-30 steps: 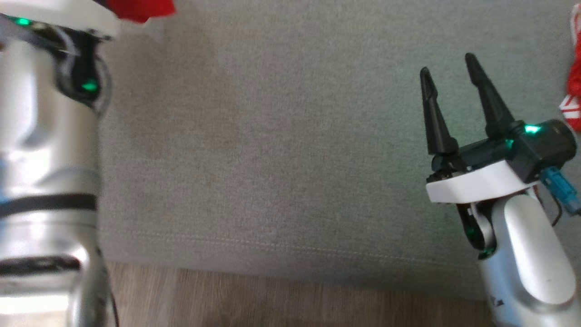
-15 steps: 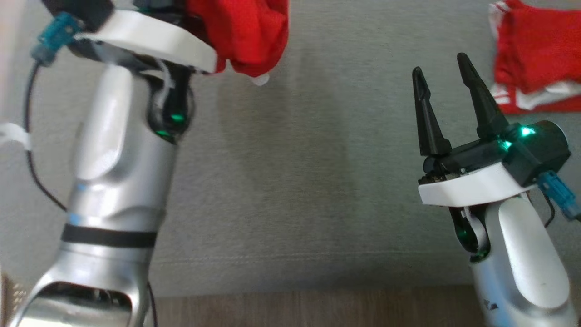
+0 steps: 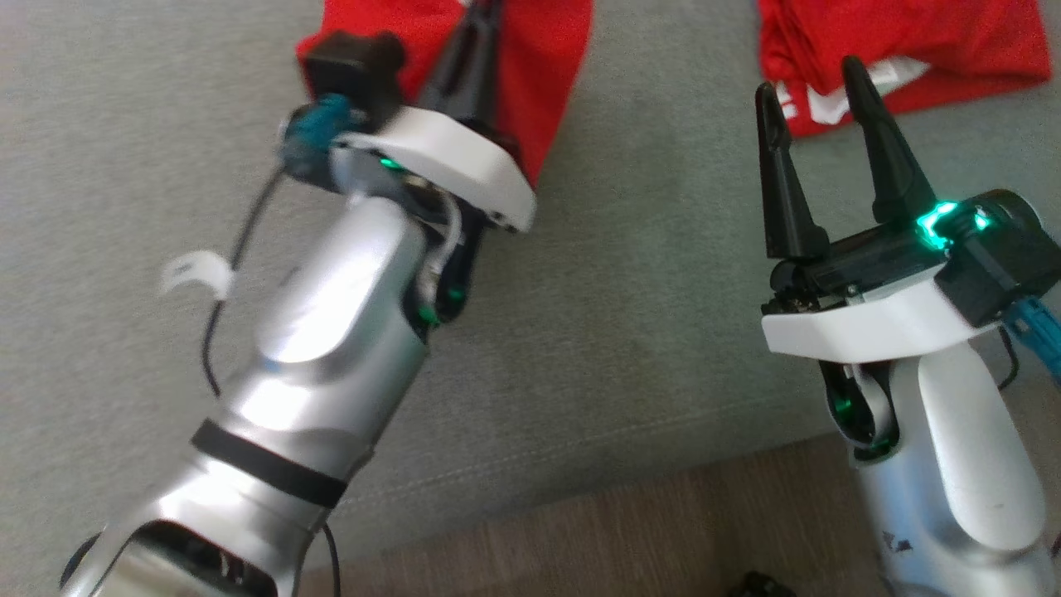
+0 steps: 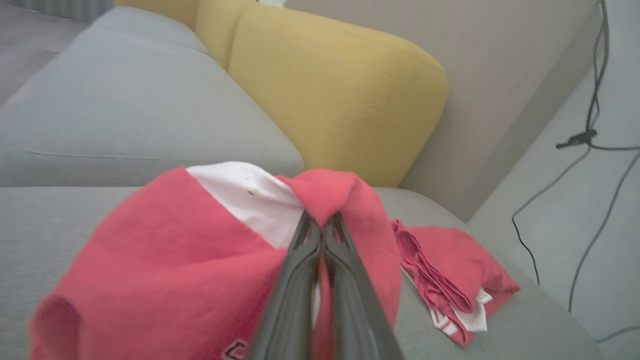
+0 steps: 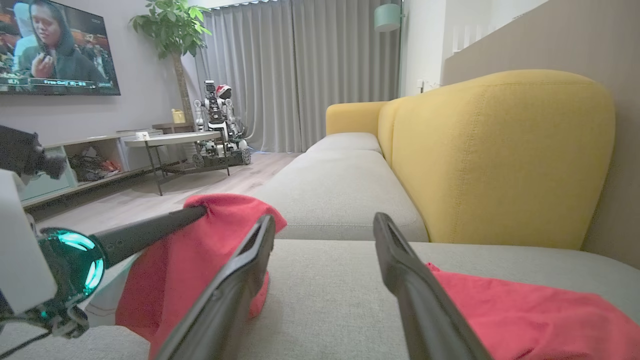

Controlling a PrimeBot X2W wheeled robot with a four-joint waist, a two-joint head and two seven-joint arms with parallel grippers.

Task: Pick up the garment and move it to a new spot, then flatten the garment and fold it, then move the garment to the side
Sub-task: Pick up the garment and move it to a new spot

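The garment (image 3: 547,75) is a red shirt with white parts, hanging bunched above the grey sofa seat (image 3: 663,274). My left gripper (image 3: 483,21) is shut on a fold of it; in the left wrist view the garment (image 4: 175,260) drapes over both sides of the closed left gripper (image 4: 322,220). My right gripper (image 3: 811,79) stands open and empty at the right, above the seat. From the right wrist view the open right gripper (image 5: 324,220) frames bare seat, with the held garment (image 5: 200,265) to its left.
A second red and white garment (image 3: 953,41) lies folded on the seat at the far right. Yellow backrest cushions (image 4: 340,95) rise behind. The seat's front edge and wooden floor (image 3: 622,539) lie near me. Cables (image 4: 590,140) trail beside the sofa's end.
The head camera has swung, bringing the folded garment further into view. My left arm, still shut on the garment, has come much closer to the right gripper, which has stayed open.
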